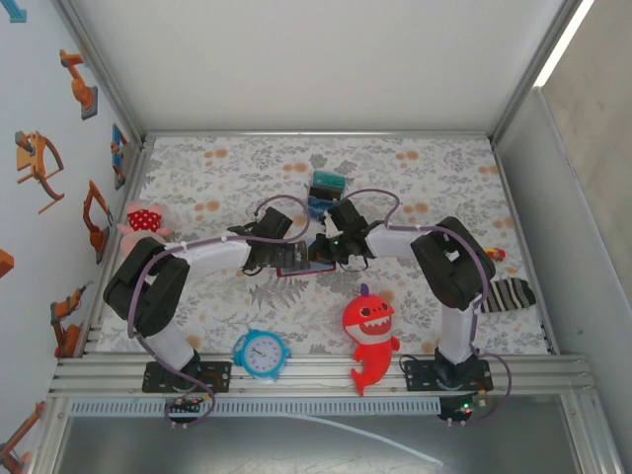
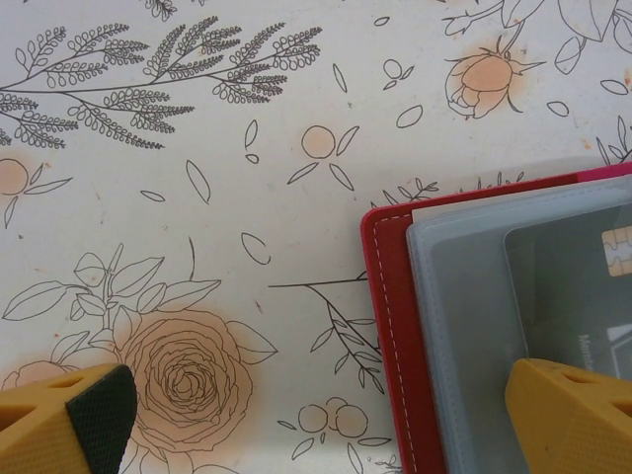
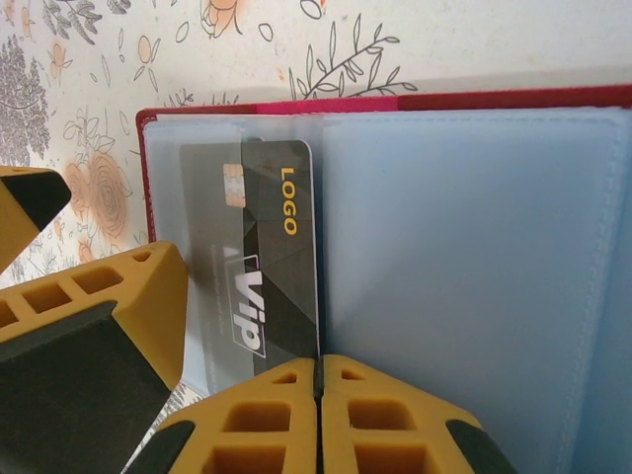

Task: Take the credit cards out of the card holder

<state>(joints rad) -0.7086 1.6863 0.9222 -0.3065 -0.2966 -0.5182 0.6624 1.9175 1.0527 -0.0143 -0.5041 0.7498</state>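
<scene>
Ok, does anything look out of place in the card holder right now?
Yes: the dark VIP card sits partway out of its clear sleeve in the open card holder, one half bare, the other half under frosted plastic.

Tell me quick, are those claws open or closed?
Left gripper: open, holding nothing.
Right gripper: shut at the edge of the dark credit card; grip unclear.

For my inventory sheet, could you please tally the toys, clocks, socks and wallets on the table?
Toys: 2, red plastic shark toy and pink-and-red polka-dot plush toy
Clocks: 1, round blue alarm clock
Socks: 1, black-and-white striped sock
Wallets: 1, dark red leather-like card holder
Unclear: small red-and-yellow item, not counted
Total: 5
</scene>
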